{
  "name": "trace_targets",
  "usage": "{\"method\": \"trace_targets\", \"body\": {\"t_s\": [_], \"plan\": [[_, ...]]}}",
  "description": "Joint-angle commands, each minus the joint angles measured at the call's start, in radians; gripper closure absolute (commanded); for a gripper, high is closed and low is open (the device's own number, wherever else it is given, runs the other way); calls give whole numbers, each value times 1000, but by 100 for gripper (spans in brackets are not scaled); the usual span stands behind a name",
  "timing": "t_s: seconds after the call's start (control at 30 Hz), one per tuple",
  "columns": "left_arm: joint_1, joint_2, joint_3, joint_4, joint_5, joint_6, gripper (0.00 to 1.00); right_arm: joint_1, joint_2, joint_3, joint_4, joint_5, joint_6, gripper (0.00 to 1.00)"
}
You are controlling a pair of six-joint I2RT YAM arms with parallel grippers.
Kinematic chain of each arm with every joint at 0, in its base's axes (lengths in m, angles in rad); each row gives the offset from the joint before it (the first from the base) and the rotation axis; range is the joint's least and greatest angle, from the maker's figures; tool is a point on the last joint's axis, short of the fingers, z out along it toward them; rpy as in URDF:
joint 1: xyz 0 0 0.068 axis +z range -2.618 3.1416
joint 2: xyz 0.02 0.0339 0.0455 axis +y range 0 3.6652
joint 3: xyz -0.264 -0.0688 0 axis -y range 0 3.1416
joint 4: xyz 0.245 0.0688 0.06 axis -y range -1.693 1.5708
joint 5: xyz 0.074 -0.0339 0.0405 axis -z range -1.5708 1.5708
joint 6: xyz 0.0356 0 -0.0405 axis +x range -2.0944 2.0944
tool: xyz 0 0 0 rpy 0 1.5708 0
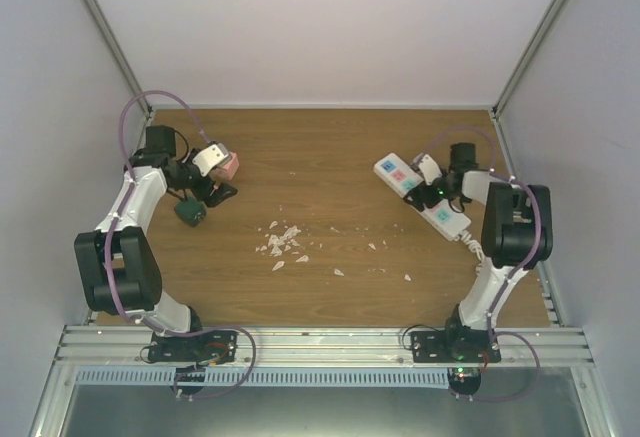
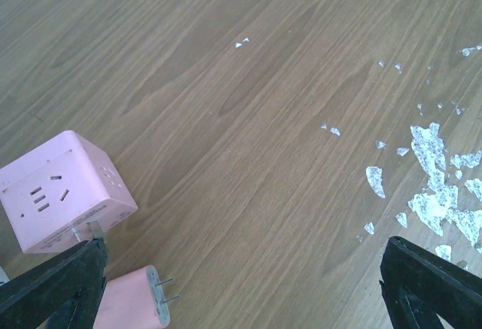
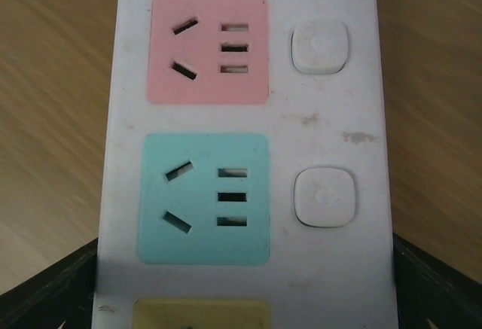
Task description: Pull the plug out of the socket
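The socket is a long white power strip lying at the right of the table. Up close, its pink, blue and yellow outlets are all empty. My right gripper straddles the socket, one dark finger pressed against each long edge. A pink plug with two bare prongs lies loose on the wood at the left, out of the socket. It rests just inside one finger of my left gripper, which is wide open and holds nothing. In the top view the left gripper hides the plug.
A pink cube adapter sits on the table beside the plug, also visible from above. White scraps litter the middle of the table. Enclosure walls stand on three sides, and a metal rail runs along the near edge.
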Motion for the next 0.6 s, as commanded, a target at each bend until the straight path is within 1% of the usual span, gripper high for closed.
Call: {"method": "trace_targets", "body": {"t_s": [0.0,0.3,0.43,0.57], "plan": [[-20,5,24,41,-19,-28,1,-134,-2,-22,-98,35,-17,21],[-34,16,47,58,-25,-47,1,-309,-14,-42,-99,48,-24,1],[-38,25,51,57,-28,-57,1,-344,-32,-41,-107,35,-35,0],[-37,41,61,58,-40,-78,1,-349,-69,-25,-123,31,-35,0]]}}
